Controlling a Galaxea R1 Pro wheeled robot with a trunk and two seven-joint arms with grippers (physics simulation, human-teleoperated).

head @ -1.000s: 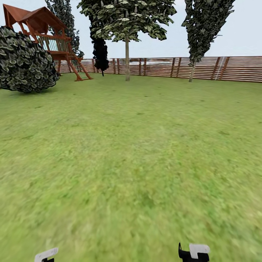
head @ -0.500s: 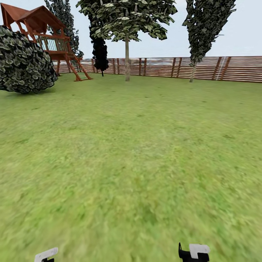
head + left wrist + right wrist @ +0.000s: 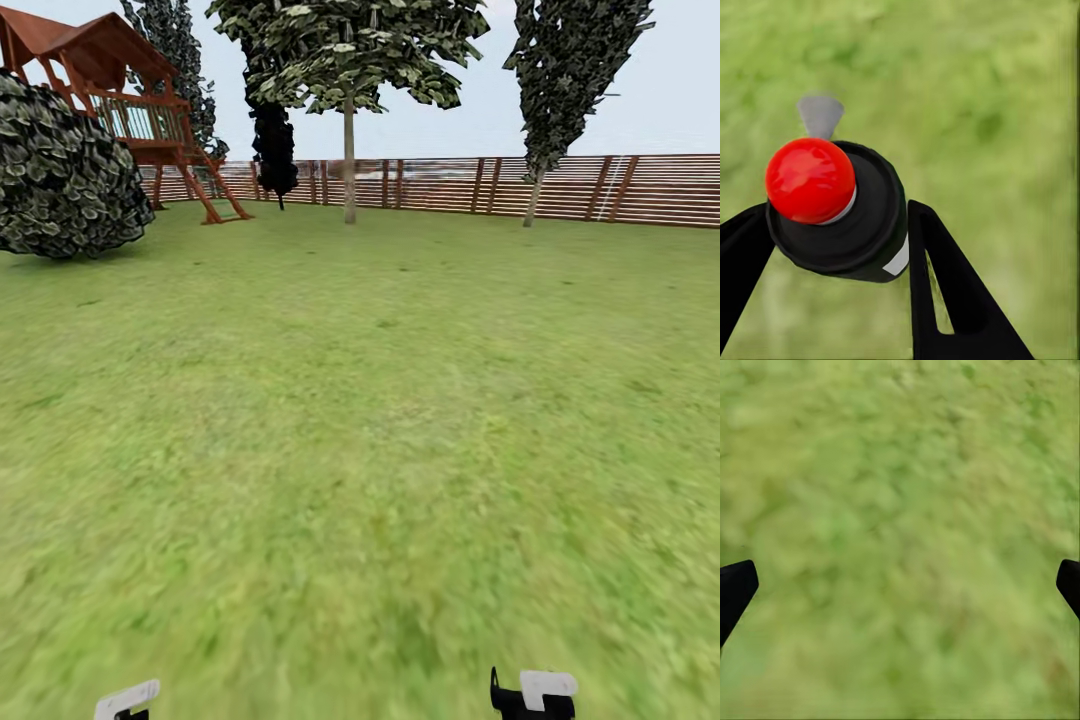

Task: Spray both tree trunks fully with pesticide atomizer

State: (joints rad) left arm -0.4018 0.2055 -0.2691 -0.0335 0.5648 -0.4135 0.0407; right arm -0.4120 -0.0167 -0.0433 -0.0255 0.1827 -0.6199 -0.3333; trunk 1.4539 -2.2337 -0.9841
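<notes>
1 wide lawn (image 3: 360,420) takes up most of the head view, from the bottom edge to a slatted reddish-brown fence (image 3: 600,188) that crosses the upper part of the frame. 4 trees stand along that fence. 1 tree with a bare pale trunk (image 3: 349,170) and a spreading leafy crown is at upper centre, and 1 tall narrow tree (image 3: 575,80) is at upper right. 2 dark narrow ones (image 3: 275,140) stand behind, toward the upper left. 1 big round bush (image 3: 65,170) sits at the left edge, partly covering 1 wooden playhouse (image 3: 110,70) with a ladder in the upper left corner.

In the left wrist view the left gripper (image 3: 836,214) is clamped on 1 spray bottle (image 3: 870,225). Its 2 black fingers (image 3: 945,300) press against either side of the round dark body, above the blurred grass. The bottle is seen from its top end, with 1 red knob (image 3: 810,180) in the middle, 1 grey nozzle (image 3: 820,114) sticking out past it, and a pale patch on the side next to 1 finger.

In the right wrist view the right gripper (image 3: 900,585) is spread wide with nothing between its fingers. Its 2 black fingertips (image 3: 735,585) show at opposite edges of the frame.
</notes>
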